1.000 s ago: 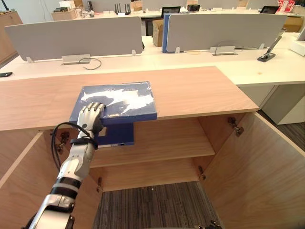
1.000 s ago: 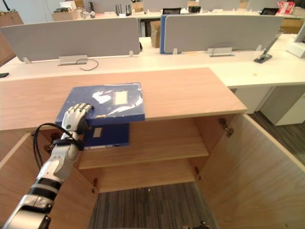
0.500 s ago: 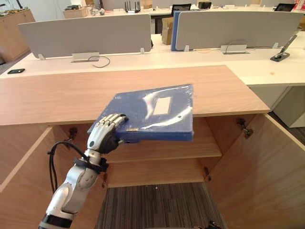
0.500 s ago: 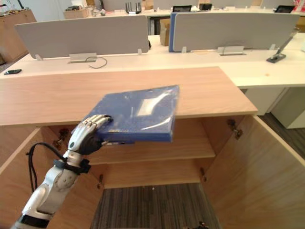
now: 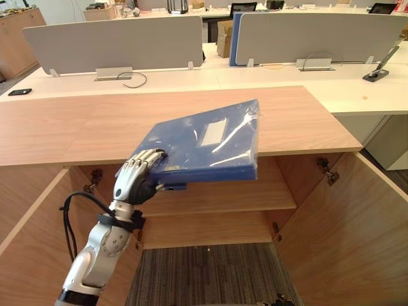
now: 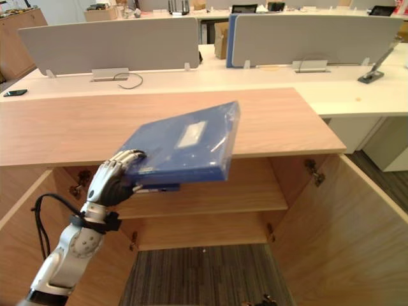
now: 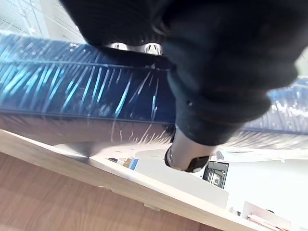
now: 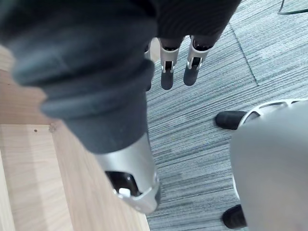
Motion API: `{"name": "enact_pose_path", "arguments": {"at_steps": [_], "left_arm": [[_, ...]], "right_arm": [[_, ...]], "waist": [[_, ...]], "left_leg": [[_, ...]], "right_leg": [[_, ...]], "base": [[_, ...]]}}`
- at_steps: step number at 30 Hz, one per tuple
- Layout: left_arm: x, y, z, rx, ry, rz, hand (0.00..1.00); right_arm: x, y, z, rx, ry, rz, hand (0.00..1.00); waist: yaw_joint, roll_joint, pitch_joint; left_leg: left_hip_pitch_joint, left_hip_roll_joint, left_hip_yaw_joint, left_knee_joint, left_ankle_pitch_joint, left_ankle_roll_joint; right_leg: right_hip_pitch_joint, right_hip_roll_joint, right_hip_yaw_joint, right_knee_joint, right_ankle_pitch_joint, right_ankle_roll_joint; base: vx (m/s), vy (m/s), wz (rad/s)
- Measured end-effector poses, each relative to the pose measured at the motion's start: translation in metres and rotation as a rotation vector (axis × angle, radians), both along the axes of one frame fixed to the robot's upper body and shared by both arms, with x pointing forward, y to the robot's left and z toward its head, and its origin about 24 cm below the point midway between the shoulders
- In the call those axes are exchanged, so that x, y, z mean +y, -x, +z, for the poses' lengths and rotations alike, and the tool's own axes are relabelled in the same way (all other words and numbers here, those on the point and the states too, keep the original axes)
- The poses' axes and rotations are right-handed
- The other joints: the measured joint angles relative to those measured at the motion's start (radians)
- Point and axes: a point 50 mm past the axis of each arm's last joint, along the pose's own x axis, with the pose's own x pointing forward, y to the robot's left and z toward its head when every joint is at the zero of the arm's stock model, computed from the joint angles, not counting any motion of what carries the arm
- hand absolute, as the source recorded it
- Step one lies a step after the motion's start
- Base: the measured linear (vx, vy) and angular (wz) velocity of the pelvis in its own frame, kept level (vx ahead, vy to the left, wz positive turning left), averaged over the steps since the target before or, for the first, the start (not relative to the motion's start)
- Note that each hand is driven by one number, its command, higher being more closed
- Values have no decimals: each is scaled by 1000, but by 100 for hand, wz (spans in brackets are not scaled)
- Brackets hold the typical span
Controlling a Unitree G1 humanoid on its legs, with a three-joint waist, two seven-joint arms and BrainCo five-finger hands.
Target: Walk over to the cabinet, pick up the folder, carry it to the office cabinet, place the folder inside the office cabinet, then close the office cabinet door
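The right hand [image 8: 167, 77] hung slack-fingered over the grey carpet [image 8: 207, 125]. The left hand [image 5: 137, 178] clamped the near left corner of the blue folder [image 5: 204, 143], holding it tilted in the air above the open office cabinet [image 5: 210, 194]'s front edge; grey desk dividers [image 5: 108, 44] stood beyond.

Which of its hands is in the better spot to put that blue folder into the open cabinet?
Left. The left hand grips the blue folder by a corner, right in front of the open cabinet; the right hand hangs open over the carpet.
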Motion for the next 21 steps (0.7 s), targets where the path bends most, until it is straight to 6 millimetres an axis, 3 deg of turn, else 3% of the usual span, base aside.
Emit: {"name": "enact_pose_path", "arguments": {"at_steps": [4, 14, 21], "left_arm": [[-7, 2, -4, -22, 148, 55, 100], [-17, 14, -4, 18, 899, 11, 100], [-9, 15, -9, 8, 1083, 72, 100]], "right_arm": [[0, 0, 0, 3, 8, -1, 0], [7, 2, -2, 16, 6, 18, 0], [14, 1, -2, 11, -3, 51, 0]], "waist": [[-1, -3, 2], [8, -22, -14], [13, -37, -20]], "left_leg": [[-1, 0, 0, 0, 0, 0], [-13, 15, 27, 5, 9, 0], [-13, 24, 28, 0, 15, 2]], "right_leg": [[-1, 0, 0, 1, -1, -1], [-36, 2, 32, 38, 1, 0], [-48, 0, 36, 52, 0, 0]], "base": [[0, 0, 0], [-27, 7, -7], [-93, 11, -1]]}}
